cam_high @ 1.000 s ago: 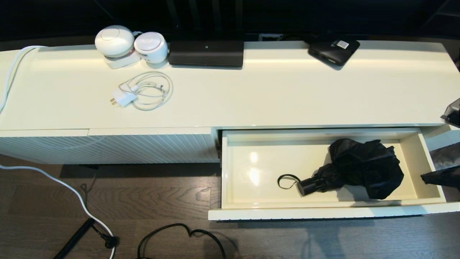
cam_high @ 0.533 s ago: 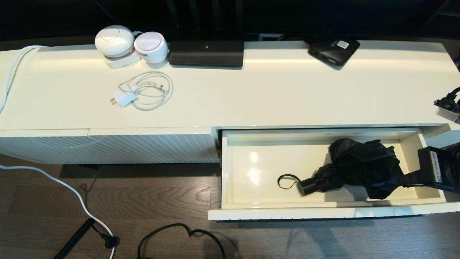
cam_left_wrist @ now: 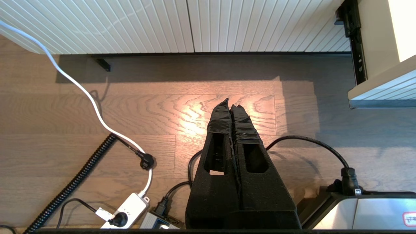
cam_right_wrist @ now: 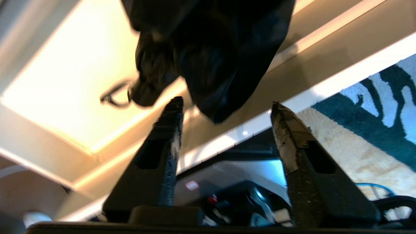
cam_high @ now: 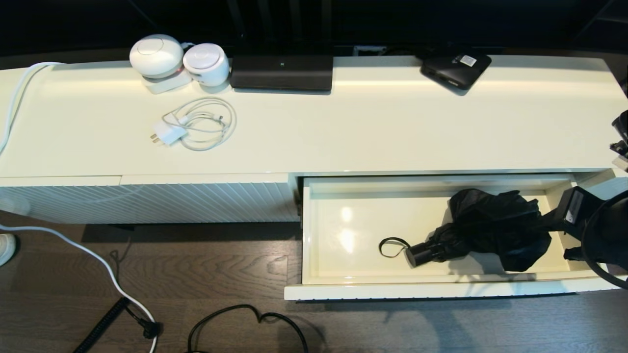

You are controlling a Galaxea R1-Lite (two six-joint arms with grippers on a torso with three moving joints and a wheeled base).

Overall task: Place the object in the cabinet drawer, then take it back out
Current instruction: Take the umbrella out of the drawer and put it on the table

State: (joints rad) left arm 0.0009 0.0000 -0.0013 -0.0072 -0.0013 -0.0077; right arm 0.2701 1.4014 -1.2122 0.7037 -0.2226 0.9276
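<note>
Home living room, likely a TV/media console: long glossy cream cabinet [cam_high: 373,127] with ribbed fronts on wood plank floor [cam_high: 196,274]. Along its back edge: two white round speakers [cam_high: 157,56], black router-like box [cam_high: 282,72]. Coiled phone charger [cam_high: 196,125] nearer the front, patterned rug [cam_right_wrist: 373,113] alongside.

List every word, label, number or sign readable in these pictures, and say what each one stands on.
No text can be read.
White label on the flat black box: too small to read.
Small light mark on the wide black device: too small to read.
White sticker on the right arm: blurred.
Red-edged label on the grey machine: cut off at the picture's edge, unreadable.
</note>
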